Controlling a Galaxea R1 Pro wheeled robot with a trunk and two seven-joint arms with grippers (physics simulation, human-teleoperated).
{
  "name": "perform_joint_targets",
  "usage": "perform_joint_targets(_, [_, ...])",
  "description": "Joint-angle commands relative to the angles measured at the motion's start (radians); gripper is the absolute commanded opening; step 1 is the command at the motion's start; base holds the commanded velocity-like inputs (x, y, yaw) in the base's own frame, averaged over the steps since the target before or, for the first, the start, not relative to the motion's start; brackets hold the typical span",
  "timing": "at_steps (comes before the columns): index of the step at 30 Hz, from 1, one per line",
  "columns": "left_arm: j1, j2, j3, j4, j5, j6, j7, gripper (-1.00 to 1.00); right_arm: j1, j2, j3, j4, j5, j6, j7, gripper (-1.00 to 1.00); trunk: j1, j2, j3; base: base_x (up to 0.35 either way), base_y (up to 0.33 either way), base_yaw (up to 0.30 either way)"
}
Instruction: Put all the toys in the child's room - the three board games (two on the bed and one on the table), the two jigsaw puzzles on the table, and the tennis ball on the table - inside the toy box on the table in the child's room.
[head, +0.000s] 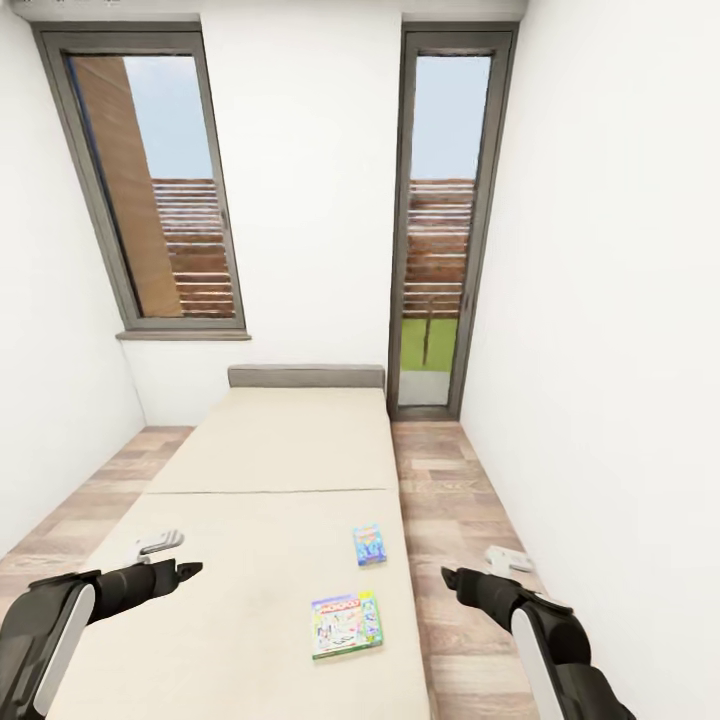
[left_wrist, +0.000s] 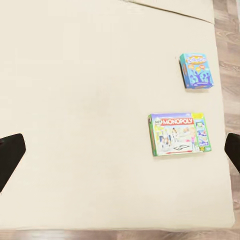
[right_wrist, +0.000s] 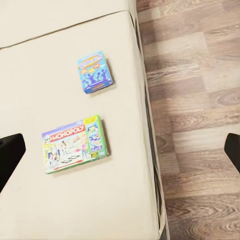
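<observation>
Nearby, board games (head: 346, 624) on bed (head: 250, 470), windows (head: 150, 190)

Your head camera looks down the bed (head: 270, 480) toward the windows; both wrist cameras face straight down from above, sharing its near section and two board games (left_wrist: 180, 133).

You saw the bed (head: 270, 440) cut off at the head view's lower edge, and small print on the blue board game (head: 369, 544) was too small to read.
</observation>
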Motion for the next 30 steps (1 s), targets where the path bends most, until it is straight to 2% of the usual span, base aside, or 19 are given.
perform_joint_targets(1, [-0.001, 0.0, 0.0, 0.0, 0.006, 0.006, 0.0, 1.0, 0.0, -0.001, -0.003, -0.001, -0.007, 0.004, -0.001, 1.0, 0.001, -0.001, 0.0, 0.211, -0.17, 0.123])
perform_joint_targets(16, [-0.001, 0.0, -0.001, 0.0, 0.006, 0.006, 0.0, 1.0, 0.0, -0.001, -0.002, 0.002, -0.007, 0.002, -0.001, 1.0, 0.001, -0.001, 0.0, 0.065, -0.127, 0.021])
perform_joint_targets(23, [-0.001, 0.0, -0.027, 0.0, 0.006, 0.005, 0.001, 1.0, 0.0, -0.001, -0.002, 0.002, -0.007, 0.001, -0.001, 1.0, 0.001, -0.001, 0.0, 0.125, -0.02, 0.0])
perform_joint_targets(30, [-0.001, 0.0, -0.034, 0.0, 0.006, 0.006, 0.001, 1.0, 0.0, -0.002, -0.002, 0.003, -0.008, 0.001, 0.0, 1.0, 0.001, -0.001, 0.001, 0.102, -0.003, -0.083])
